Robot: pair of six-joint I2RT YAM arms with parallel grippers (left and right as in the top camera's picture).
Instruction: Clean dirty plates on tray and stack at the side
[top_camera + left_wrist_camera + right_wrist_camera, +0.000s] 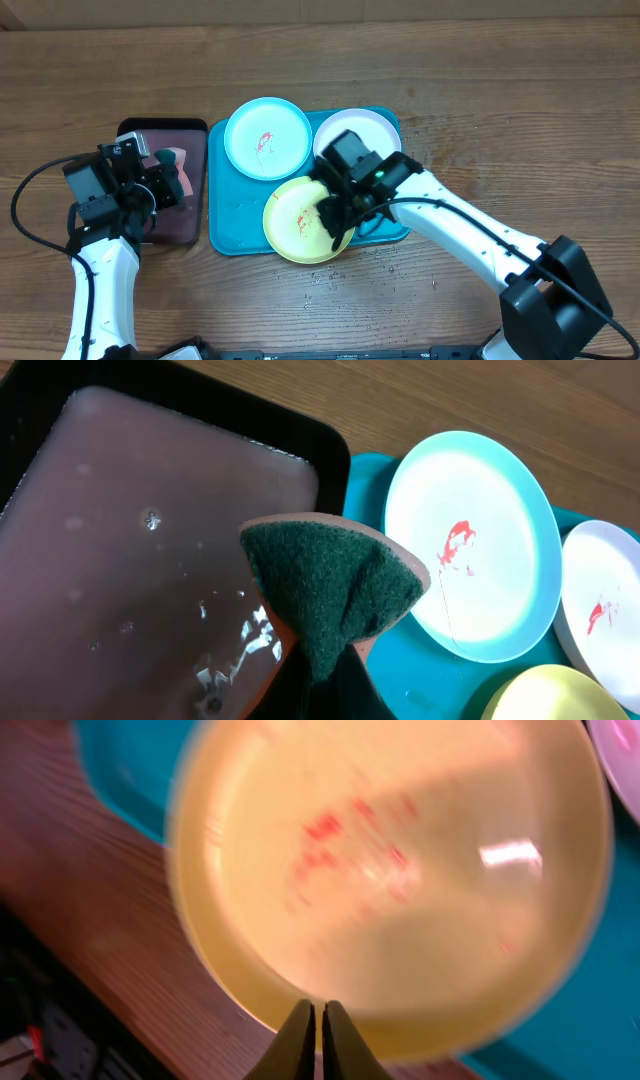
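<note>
Yellow-green plate (293, 222) smeared — right gripper (321, 1013) closed at its four o'clock rim; left gripper (325, 672) clamps sponge (330, 580); I'd steady it before scrubbing.

The left gripper (320, 685) is pinching a folded green sponge (335, 585), hanging it over the black-rimmed tray's (330, 445) corner above pinkish water. On the teal tray (420, 670), the light blue plate (500, 490) is lying by the edge bordering the black-rimmed tray, showing red smears. The white plate (610, 590) and yellow-green plate (560, 695) are sitting just beside it.
</note>
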